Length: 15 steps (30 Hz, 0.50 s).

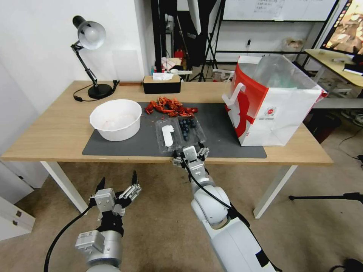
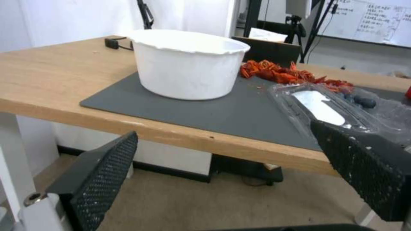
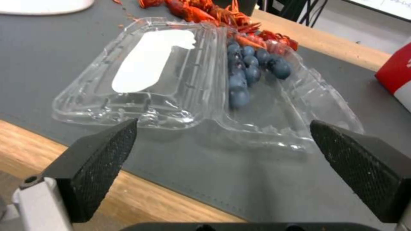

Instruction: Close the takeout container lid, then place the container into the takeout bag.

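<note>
The takeout container (image 1: 189, 129) lies open flat on the dark mat, its tray holding blueberries (image 3: 250, 69). The lid (image 1: 167, 136), marked by a white sticker (image 3: 147, 59), is folded out to the tray's left. My right gripper (image 1: 191, 153) hovers at the table's front edge just short of the container, open, its fingers (image 3: 102, 160) spread wide with nothing between them (image 3: 222, 126). My left gripper (image 1: 117, 187) hangs open above table height, off the front left (image 2: 224, 134). At the right of the table, the takeout bag (image 1: 272, 102) stands upright with its mouth open.
A round white bowl (image 1: 115, 119) sits left of the container on the mat (image 1: 124, 145). Red crayfish shells (image 1: 170, 106) are piled behind the container. A black tissue box (image 1: 162, 84) and a desk lamp (image 1: 90, 56) stand at the table's far side.
</note>
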Available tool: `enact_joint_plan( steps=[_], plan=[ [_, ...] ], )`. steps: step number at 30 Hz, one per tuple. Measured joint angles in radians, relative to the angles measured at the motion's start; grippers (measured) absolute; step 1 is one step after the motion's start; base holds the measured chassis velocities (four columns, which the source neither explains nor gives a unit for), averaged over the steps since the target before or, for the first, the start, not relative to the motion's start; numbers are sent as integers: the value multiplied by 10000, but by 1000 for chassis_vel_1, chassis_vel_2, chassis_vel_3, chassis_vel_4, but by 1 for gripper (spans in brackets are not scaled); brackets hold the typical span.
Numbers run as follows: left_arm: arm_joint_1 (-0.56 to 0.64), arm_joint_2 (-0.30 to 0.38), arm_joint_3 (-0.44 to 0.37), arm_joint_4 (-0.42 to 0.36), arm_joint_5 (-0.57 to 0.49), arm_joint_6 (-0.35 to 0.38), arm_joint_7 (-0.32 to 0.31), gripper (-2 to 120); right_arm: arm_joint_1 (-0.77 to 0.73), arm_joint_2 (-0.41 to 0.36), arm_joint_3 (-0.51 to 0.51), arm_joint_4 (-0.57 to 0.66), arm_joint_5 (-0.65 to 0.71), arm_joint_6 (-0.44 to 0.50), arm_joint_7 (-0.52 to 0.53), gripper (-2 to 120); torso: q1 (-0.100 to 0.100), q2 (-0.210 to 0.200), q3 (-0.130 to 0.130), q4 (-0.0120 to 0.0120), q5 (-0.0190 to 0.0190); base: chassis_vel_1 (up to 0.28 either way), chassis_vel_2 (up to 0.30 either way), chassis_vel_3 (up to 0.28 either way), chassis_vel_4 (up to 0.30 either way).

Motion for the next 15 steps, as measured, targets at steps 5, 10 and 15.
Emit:
enact_joint_plan(
  steps=[5, 10, 15],
  plan=[
    [-3, -28, 6, -4, 18, -10, 0, 100, -31, -7, -23, 133, -4, 90, 4, 100, 1, 0, 0, 0, 0, 0, 0, 0, 0],
    [28, -44, 23, -51, 48, -53, 18, 100, -537, -401, 356, 863, 133, 775, -21, 100, 1, 0, 0, 1, 1, 0, 0, 0, 0],
    [32, -9, 29, -124, 35, -124, 52, 100, -1706, -1251, 1504, 1876, 1072, 2608, -34, 100, 0, 0, 0, -3, 3, 0, 0, 0, 0]
  ],
)
